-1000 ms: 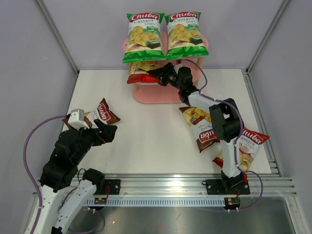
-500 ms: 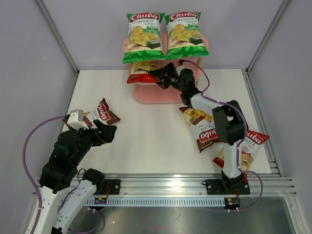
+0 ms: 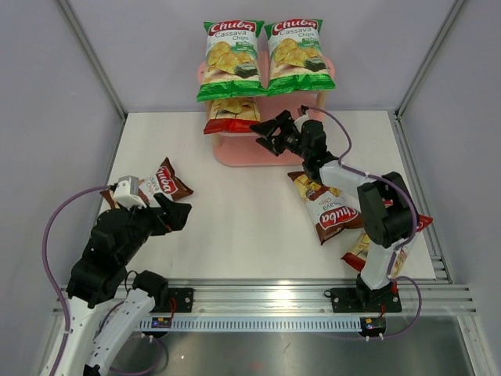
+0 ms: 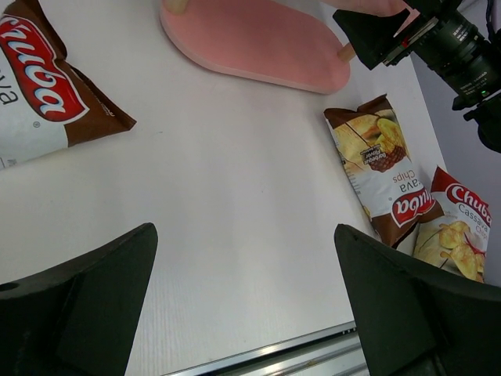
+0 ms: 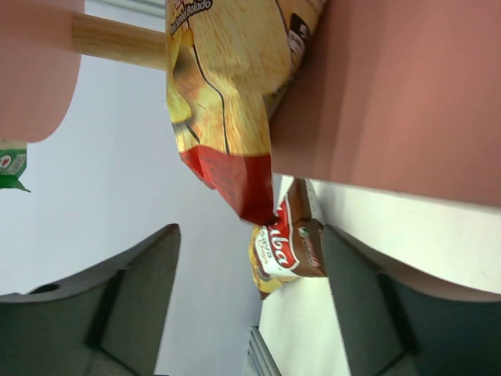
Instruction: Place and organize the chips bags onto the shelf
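Two green chips bags (image 3: 231, 59) (image 3: 299, 55) lie on the top board of the pink shelf (image 3: 250, 153). A red bag (image 3: 232, 113) lies on the tier below and also shows in the right wrist view (image 5: 227, 102). My right gripper (image 3: 264, 135) is open and empty, just right of that bag. A brown bag (image 3: 327, 207) lies on the table at the right. A second red bag (image 3: 360, 249) is partly hidden behind the right arm. Another brown bag (image 3: 160, 182) lies at the left, beside my open, empty left gripper (image 3: 174, 213).
The table is white, with grey walls close on three sides and a metal rail along the near edge. A wooden upright (image 5: 117, 39) and a pink shelf board (image 5: 391, 94) are close to the right gripper.
My right gripper has opened, let go of the red bag and drawn back to the right. The red bag stays on the shelf tier. The left arm has barely moved.
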`<move>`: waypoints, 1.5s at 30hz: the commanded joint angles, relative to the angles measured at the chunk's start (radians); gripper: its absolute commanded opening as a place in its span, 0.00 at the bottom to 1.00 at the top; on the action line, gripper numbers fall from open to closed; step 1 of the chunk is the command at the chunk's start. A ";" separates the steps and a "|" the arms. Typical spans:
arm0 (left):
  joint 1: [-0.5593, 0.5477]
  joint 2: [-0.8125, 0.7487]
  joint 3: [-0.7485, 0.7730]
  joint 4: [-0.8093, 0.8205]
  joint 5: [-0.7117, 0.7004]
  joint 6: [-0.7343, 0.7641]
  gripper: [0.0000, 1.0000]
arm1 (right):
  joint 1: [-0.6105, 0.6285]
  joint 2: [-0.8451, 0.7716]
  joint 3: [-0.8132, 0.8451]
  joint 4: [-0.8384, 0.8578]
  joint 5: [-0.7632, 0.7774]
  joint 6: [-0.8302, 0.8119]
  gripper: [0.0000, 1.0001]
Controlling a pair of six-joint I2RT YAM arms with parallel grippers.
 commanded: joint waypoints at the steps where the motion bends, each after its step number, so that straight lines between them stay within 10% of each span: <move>1: 0.005 0.019 -0.022 0.073 0.089 -0.018 0.99 | -0.025 -0.146 -0.048 -0.102 0.049 -0.116 0.84; 5: 0.005 0.035 -0.059 0.131 0.164 -0.030 0.99 | -0.059 -0.288 -0.149 -0.183 0.040 -0.202 0.99; 13: -0.009 0.171 -0.202 0.428 0.405 -0.146 0.99 | -0.108 -0.614 -0.208 -0.701 0.234 -0.466 1.00; 20: -0.352 0.430 -0.193 0.662 0.301 -0.205 0.99 | -0.111 -0.870 -0.108 -1.206 0.533 -0.596 0.99; 31: -0.734 1.130 0.320 0.829 0.324 -0.165 0.99 | -0.111 -1.224 -0.003 -1.521 0.593 -0.679 0.99; 45: -0.877 1.797 1.064 0.492 0.300 -0.134 0.99 | -0.110 -1.361 0.012 -1.645 0.575 -0.714 0.99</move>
